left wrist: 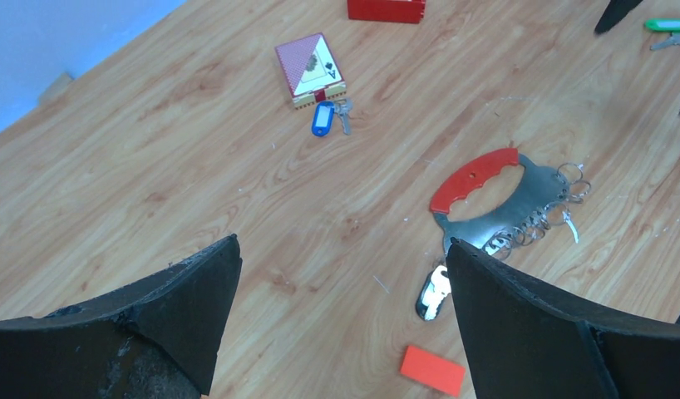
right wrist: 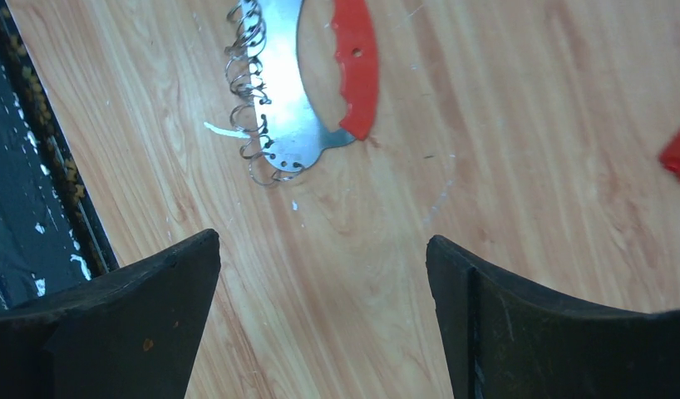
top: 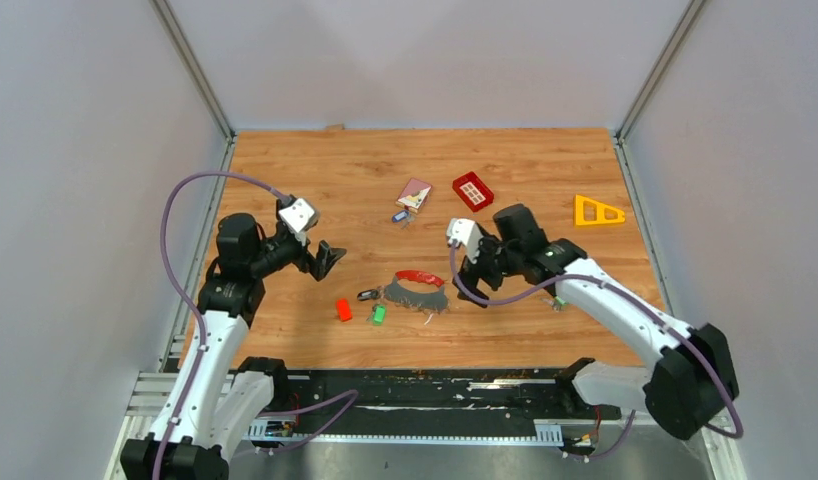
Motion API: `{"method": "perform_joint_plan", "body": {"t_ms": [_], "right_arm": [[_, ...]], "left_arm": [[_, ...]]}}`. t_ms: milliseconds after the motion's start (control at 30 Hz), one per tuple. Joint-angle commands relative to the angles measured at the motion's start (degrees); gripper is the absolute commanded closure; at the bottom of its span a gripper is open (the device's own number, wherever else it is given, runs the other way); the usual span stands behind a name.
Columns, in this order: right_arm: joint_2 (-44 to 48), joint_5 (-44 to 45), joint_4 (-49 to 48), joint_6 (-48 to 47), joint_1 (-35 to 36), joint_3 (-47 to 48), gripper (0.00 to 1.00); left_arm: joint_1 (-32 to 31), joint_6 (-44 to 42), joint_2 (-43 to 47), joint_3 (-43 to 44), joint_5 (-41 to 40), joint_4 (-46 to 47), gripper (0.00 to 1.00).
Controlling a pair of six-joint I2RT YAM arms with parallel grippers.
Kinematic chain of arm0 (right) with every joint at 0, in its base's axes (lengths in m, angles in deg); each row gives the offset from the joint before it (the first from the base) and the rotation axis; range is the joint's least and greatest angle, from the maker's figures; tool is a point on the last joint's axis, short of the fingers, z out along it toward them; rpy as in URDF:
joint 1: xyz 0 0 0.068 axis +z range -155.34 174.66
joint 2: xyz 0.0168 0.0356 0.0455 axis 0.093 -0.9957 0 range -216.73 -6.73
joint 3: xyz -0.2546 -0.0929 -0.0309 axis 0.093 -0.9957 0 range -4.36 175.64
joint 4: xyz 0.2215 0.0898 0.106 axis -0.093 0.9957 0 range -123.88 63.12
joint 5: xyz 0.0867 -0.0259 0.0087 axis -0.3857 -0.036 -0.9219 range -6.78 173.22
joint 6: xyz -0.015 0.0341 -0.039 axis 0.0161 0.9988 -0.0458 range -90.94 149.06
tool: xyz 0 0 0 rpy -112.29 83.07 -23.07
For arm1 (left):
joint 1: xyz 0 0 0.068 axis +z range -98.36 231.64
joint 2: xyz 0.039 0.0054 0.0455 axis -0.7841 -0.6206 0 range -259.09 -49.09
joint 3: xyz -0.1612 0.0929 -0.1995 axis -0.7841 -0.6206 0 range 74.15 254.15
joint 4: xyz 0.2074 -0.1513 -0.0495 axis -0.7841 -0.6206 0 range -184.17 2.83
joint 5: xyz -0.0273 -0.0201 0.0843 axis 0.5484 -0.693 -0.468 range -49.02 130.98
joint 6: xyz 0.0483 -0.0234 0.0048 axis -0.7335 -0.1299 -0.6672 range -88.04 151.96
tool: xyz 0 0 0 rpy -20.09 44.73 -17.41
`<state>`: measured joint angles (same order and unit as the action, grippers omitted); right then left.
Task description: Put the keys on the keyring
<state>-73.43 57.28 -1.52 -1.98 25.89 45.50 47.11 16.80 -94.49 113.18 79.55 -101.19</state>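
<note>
Now keyring (right wrist: 283,100) beyond wide-open empty right fingers (right wrist: 120,324), untouched; left fingers (left wrist: 137,324) wide, empty too.

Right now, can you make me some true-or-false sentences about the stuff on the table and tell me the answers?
1. The left gripper and the right gripper are both open and empty. True.
2. The blue key hangs on the keyring. False: it lies apart from it, beside the card box.
3. The keyring has a red handle piece. True.
4. The red block sits in the red tray. False: it lies on the table, near the keyring.
</note>
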Motion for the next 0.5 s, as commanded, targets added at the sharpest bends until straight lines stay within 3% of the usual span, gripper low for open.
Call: {"method": "perform_joint_plan", "body": {"t_ms": [0, 267, 467], "right_arm": [[-6.79, 5.78, -0.51, -4.03, 6.33, 2.73, 0.07], [-21.29, 12.83, 0.36, -4.19, 11.30, 7.95, 0.31], [-26.55, 5.04, 5.93, 2.08, 9.89, 13.28, 0.36]], "left_arm": [[-0.30, -1.08, 2.26, -0.69, 1.08, 2.47, 0.00], [-0.30, -0.87, 2.54, -1.13, 1.21, 3.10, 0.00], [-0.35, -0.84, 2.77, -1.53, 1.55, 3.56, 0.00]]}}
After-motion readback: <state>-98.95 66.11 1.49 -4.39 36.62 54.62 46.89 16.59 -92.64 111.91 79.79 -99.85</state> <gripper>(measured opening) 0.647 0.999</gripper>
